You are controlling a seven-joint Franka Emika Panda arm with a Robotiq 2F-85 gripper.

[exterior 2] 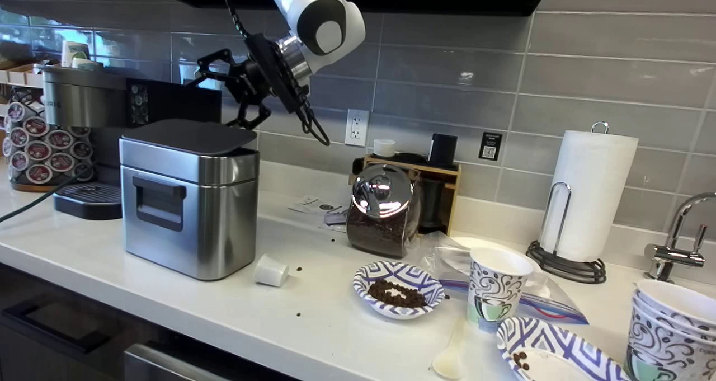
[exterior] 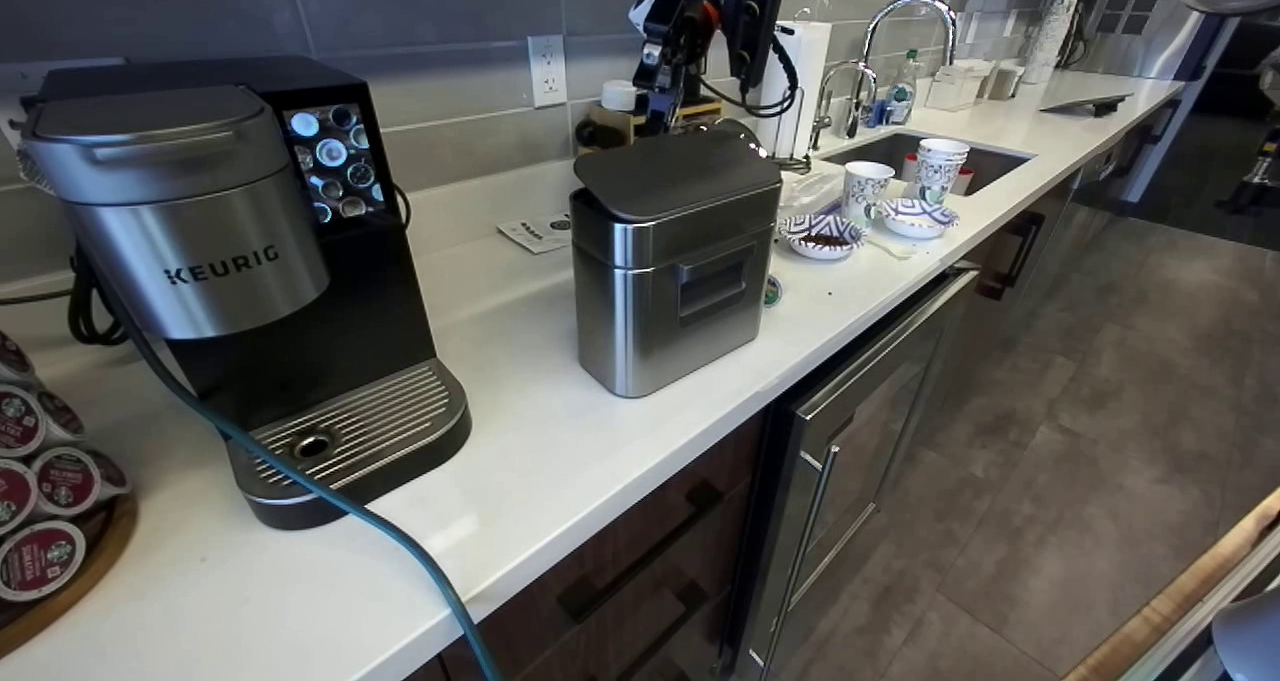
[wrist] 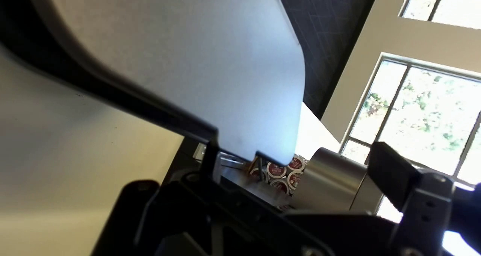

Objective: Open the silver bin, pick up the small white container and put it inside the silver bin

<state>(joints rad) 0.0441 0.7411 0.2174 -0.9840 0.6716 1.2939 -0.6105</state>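
The silver bin (exterior: 670, 311) stands on the counter, also in an exterior view (exterior 2: 190, 219). Its dark flat lid (exterior 2: 187, 136) is slightly ajar, with a narrow dark gap under the edge at the back. In the wrist view the lid (wrist: 210, 68) fills the upper left. My gripper (exterior 2: 210, 106) is open, behind and above the bin, its lower finger at the lid's back edge. I cannot tell whether that finger is under the lid. In the wrist view the gripper (wrist: 297, 154) holds nothing. The small white container (exterior 2: 271, 271) lies on its side beside the bin.
A Keurig coffee maker (exterior: 220, 251) and a stack of pods (exterior: 50, 481) stand beside the bin. A teal cable (exterior: 330, 496) crosses the counter. A jar of beans (exterior 2: 380, 224), patterned bowls (exterior 2: 398, 314), paper cups (exterior 2: 495, 286) and a paper towel roll (exterior 2: 593, 196) stand beyond.
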